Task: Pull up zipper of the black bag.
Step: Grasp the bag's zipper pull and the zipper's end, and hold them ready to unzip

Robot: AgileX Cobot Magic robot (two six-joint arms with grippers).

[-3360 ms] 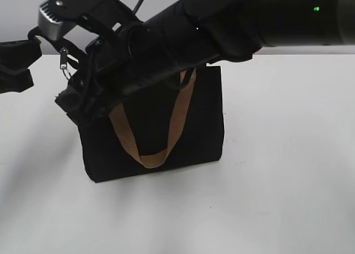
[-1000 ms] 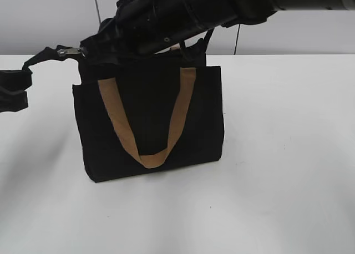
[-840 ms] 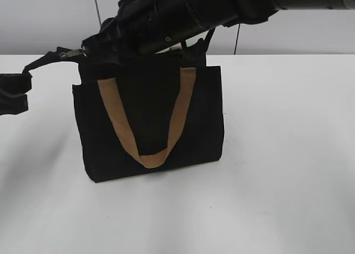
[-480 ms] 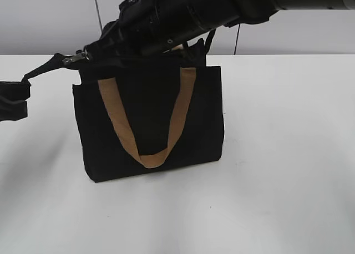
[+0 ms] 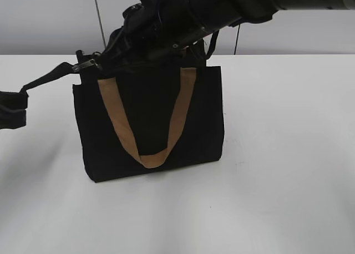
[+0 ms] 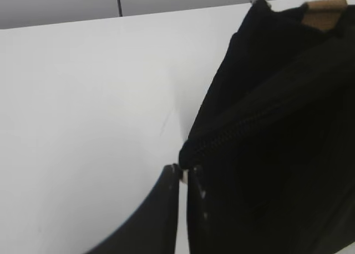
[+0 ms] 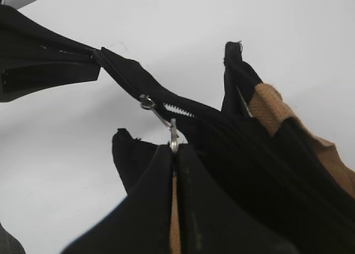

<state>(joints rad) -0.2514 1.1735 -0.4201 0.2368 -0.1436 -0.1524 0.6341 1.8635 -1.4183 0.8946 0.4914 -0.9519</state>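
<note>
Evidently for tension, the left gripper [image 6: 182,173] was clamped on the zip-tape end of the rectangular black fabric tote bag [image 5: 150,121] standing on the white table [image 5: 288,154], while the right gripper [image 7: 174,148] pinched the small silver zipper pull tab [image 7: 161,120]. Compared with half a second earlier, the tab sat slightly rightward and lower.

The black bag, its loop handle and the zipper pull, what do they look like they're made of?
The black bag: matte woven fabric, probably canvas; edges fray slightly. Loop handle: flat tan webbing, seemingly cotton. Zipper pull: shiny silver, likely metal, glinting.
</note>
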